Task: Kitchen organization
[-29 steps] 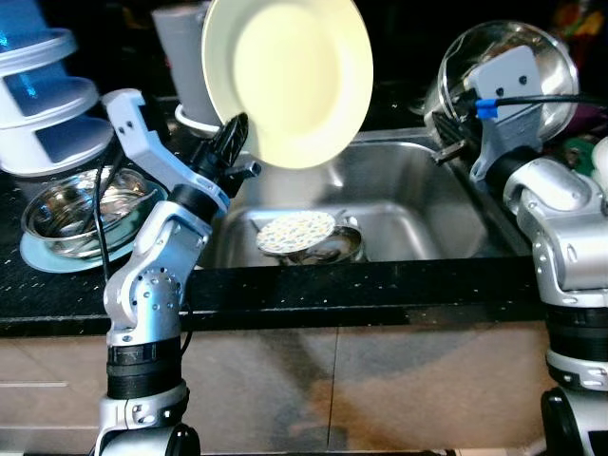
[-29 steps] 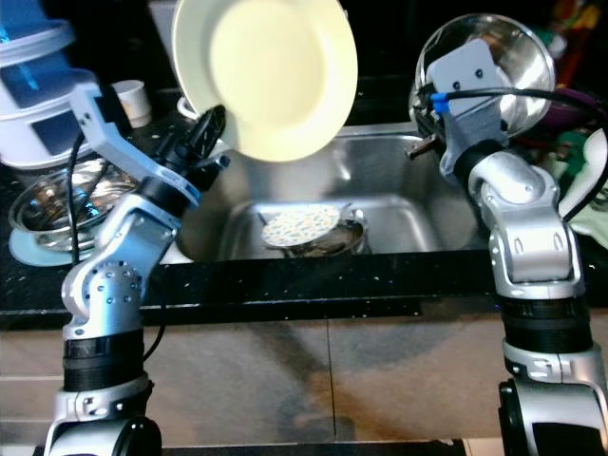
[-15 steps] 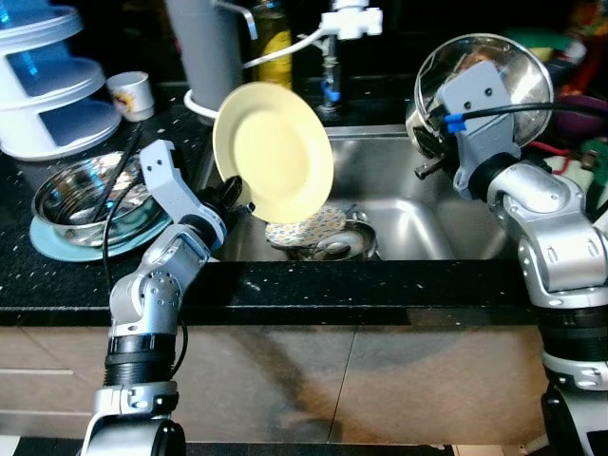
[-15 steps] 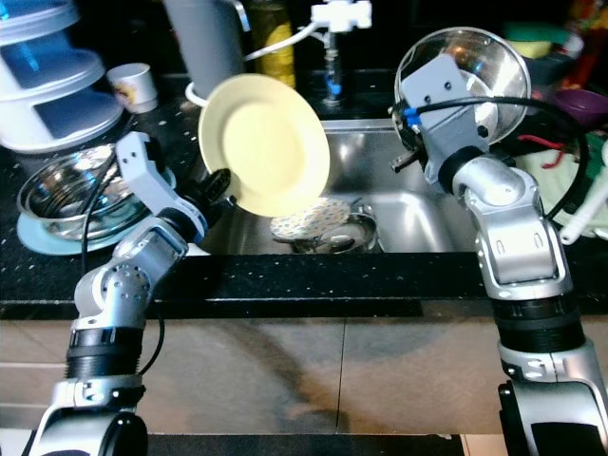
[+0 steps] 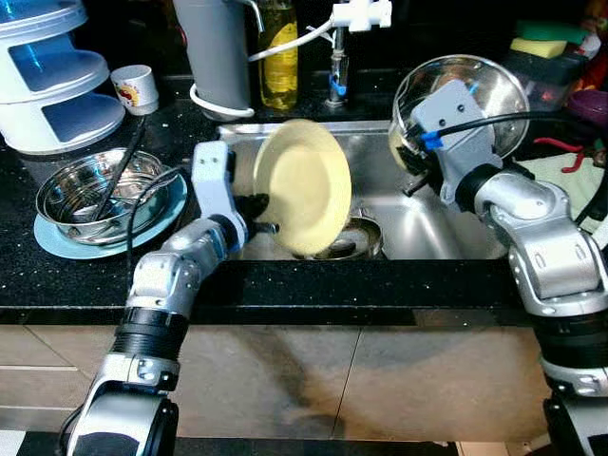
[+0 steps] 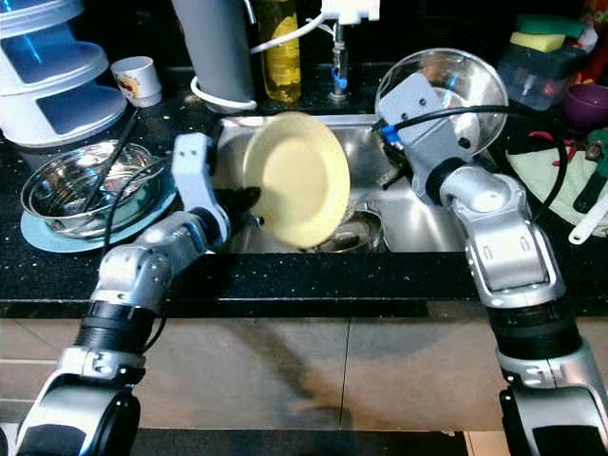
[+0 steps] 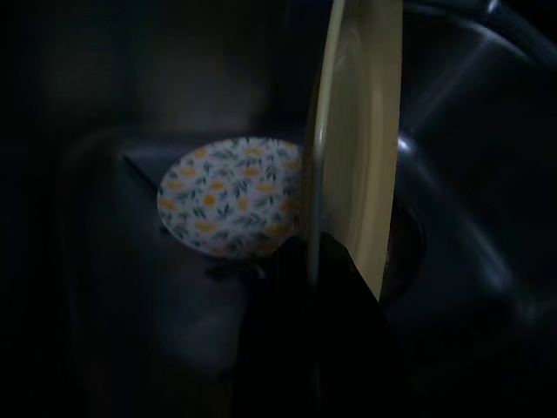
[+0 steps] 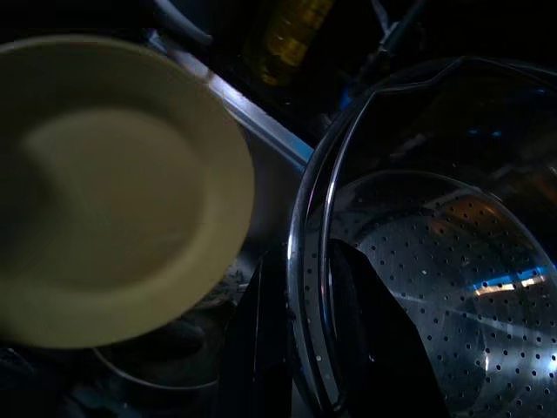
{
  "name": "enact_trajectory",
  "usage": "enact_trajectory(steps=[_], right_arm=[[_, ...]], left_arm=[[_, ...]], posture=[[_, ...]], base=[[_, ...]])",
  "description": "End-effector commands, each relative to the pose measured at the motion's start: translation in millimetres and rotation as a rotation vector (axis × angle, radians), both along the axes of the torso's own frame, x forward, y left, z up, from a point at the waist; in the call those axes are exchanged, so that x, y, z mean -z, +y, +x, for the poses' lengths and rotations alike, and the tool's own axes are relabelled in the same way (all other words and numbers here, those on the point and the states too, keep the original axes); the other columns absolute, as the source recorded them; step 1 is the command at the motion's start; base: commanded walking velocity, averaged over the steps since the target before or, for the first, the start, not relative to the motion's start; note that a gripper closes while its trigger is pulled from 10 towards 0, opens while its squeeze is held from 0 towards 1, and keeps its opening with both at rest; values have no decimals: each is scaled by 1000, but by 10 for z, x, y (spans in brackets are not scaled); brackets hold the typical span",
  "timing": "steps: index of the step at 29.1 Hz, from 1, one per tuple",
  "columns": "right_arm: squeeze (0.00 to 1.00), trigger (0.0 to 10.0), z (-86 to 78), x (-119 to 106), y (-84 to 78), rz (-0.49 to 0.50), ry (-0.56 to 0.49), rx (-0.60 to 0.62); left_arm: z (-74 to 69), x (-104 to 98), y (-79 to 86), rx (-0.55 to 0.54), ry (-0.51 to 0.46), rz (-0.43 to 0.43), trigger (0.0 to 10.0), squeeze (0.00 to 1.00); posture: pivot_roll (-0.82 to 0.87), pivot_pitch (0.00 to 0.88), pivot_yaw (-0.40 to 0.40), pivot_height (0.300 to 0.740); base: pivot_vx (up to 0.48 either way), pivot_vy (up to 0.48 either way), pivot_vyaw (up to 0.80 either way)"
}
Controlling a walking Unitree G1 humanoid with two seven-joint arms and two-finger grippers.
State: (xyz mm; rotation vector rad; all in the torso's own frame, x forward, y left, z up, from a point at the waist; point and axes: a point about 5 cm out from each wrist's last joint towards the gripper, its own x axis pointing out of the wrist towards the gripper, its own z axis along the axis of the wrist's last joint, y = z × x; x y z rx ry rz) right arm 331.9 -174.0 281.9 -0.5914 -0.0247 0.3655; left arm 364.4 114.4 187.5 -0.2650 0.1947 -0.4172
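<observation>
A black speckled table (image 5: 57,285) runs across the scene, with a steel sink (image 5: 446,233) sunk into its middle. At the far left corner stands a blue and white tiered container (image 5: 52,81), cut off by the picture's edge. Behind the sink's far rim stand a grey jug (image 5: 218,52), a bottle of yellow liquid (image 5: 278,57) and a white tap (image 5: 356,14).

Over the right part of the sink, the right gripper (image 8: 300,348) holds a steel colander (image 5: 480,90) tilted on edge, one finger on each side of its rim; the perforated inside shows in the right wrist view, while the arm's grey wrist block hides the lower part of the bowl from the head camera.

Over the sink's middle, the left gripper (image 7: 309,261) clamps the left rim of a pale yellow plate (image 5: 302,185), which stands nearly upright. Its fingers are dark and hard to separate from the shadow.

On the table left of the sink, a steel bowl (image 5: 95,190) with utensils inside sits on a light blue plate (image 5: 57,242).

Low in the sink lies a small floral plate (image 7: 228,193), clear in the left wrist view, mostly hidden behind the yellow plate from above, resting on steel ware that is too dim to name.

A small white cup (image 5: 136,87) stands near the far edge.
</observation>
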Motion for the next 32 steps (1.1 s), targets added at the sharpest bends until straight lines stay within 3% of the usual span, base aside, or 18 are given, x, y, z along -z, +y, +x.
enact_trajectory(steps=[1,5,6,7,8,14,20,21,22,23,24,27,29,32], right_arm=[[0,10000,-42,-31,29,-11,-12,-16],[0,10000,-53,-26,39,-10,-9,-18],[0,10000,-55,-27,42,-9,-8,-19],[0,10000,-56,-28,44,-9,-7,-19],[0,10000,-58,-26,47,-9,-7,-20],[0,10000,-62,-13,58,-9,-4,-21],[0,10000,-45,119,156,-10,62,-58],[0,10000,-21,181,191,-9,89,-64],[0,10000,-5,215,214,-5,102,-68],[0,10000,-5,215,214,-5,102,-68],[0,10000,15,246,237,0,112,-71],[0,10000,66,301,279,5,124,-73],[0,10000,158,363,373,16,142,-81],[0,10000,256,499,501,20,201,-99]], left_arm=[[27,17,64,-26,6,3,10000,0],[28,37,41,2,16,6,10000,0],[25,42,28,14,23,-2,10000,149],[26,45,21,20,26,-3,10000,149],[23,49,9,33,28,-10,10000,1000],[6,50,-18,54,31,-18,10000,1000],[-29,15,-7,56,18,-5,10000,1000],[-41,-51,-17,57,-18,-5,10000,843],[-51,-97,-25,62,-48,-6,10000,306],[-51,-97,-25,62,-48,-6,10000,306],[-61,-143,-31,64,-77,-6,10000,0],[-79,-208,-31,48,-120,-4,10000,0],[-113,-237,-2,-23,-159,68,10000,0],[-205,-270,-47,-71,-195,106,10000,0]], posture=[[-80,0,38,740],[-81,0,40,740],[-81,0,40,740],[-81,0,40,740],[-80,0,42,740],[-77,0,43,740],[-68,0,42,740],[-65,0,40,740],[-65,0,40,740],[-65,0,40,740],[-61,0,39,740],[-60,0,38,740],[-54,0,37,740],[-33,0,27,740]], base=[[0,0,0],[0,0,0],[0,0,0],[0,0,0],[0,0,0],[0,0,0],[0,0,0],[0,0,0],[0,0,0],[0,0,0],[0,0,0],[0,0,0],[0,0,0],[0,0,0]])
